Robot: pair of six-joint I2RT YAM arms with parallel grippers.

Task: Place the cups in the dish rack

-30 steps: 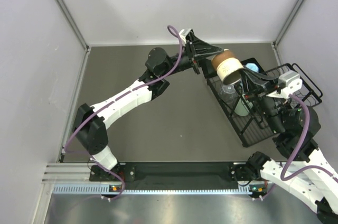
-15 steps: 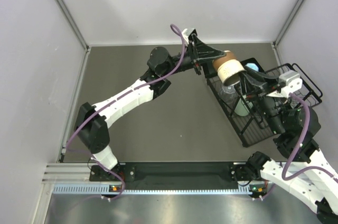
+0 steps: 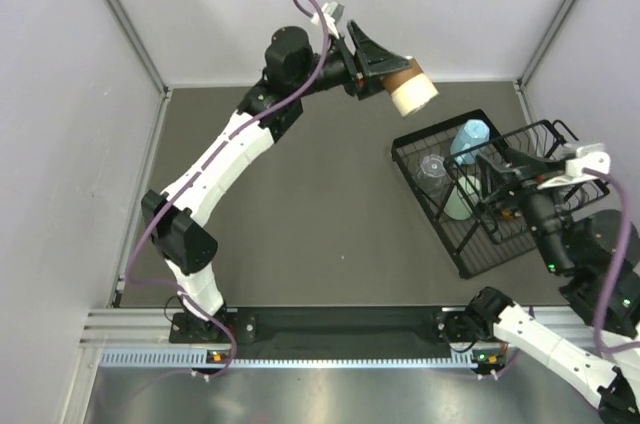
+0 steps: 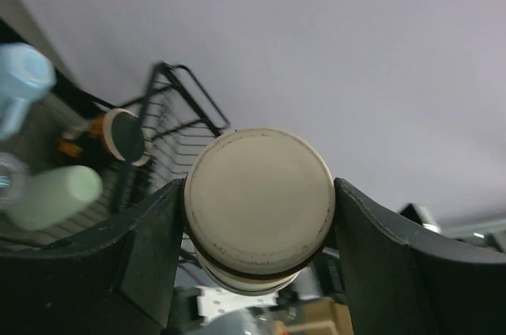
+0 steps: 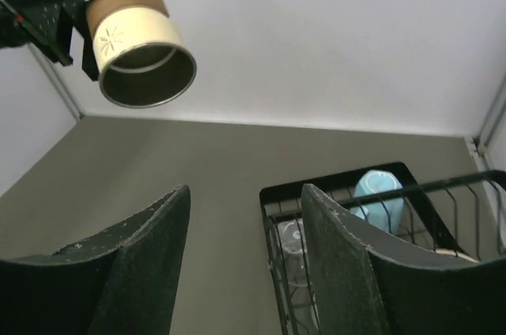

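A cream and brown cup hangs on its side high above the table's back edge, my left gripper shut on its base end. The left wrist view shows the cup's cream bottom pinched between both fingers. Its dark open mouth faces the right wrist camera. The black wire dish rack at right holds a light blue mug, a clear cup and a mint green tumbler. My right gripper hovers open and empty over the rack's right part.
Grey walls close in the table at the back and on both sides. The raised basket section of the rack sits against the right wall. The left arm stretches diagonally over the dark tabletop.
The left arm has moved the cup back, away from the rack. The right gripper has opened and drawn back to the right.
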